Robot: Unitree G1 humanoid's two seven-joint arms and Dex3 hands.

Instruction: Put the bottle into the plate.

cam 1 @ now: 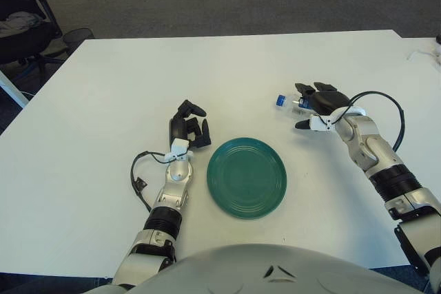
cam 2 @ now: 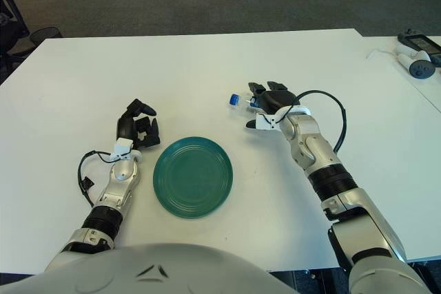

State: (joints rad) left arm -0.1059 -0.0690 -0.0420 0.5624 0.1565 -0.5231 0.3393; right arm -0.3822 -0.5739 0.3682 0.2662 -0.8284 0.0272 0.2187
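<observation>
A small clear bottle with a blue cap (cam 1: 281,100) lies on its side on the white table (cam 1: 103,87), cap pointing left; it also shows in the right eye view (cam 2: 235,99). My right hand (cam 1: 308,107) is lowered over the bottle's body and hides most of it. Its fingers (cam 1: 311,91) arch over the top, and the thumb (cam 1: 302,126) still stands apart below it. The green plate (cam 1: 247,177) lies empty, nearer to me and left of the bottle. My left hand (cam 1: 190,129) rests on the table left of the plate, fingers curled, holding nothing.
A black cable (cam 1: 138,173) loops beside my left forearm. White devices (cam 2: 413,56) lie at the table's far right edge. An office chair (cam 1: 27,25) stands off the table's far left corner.
</observation>
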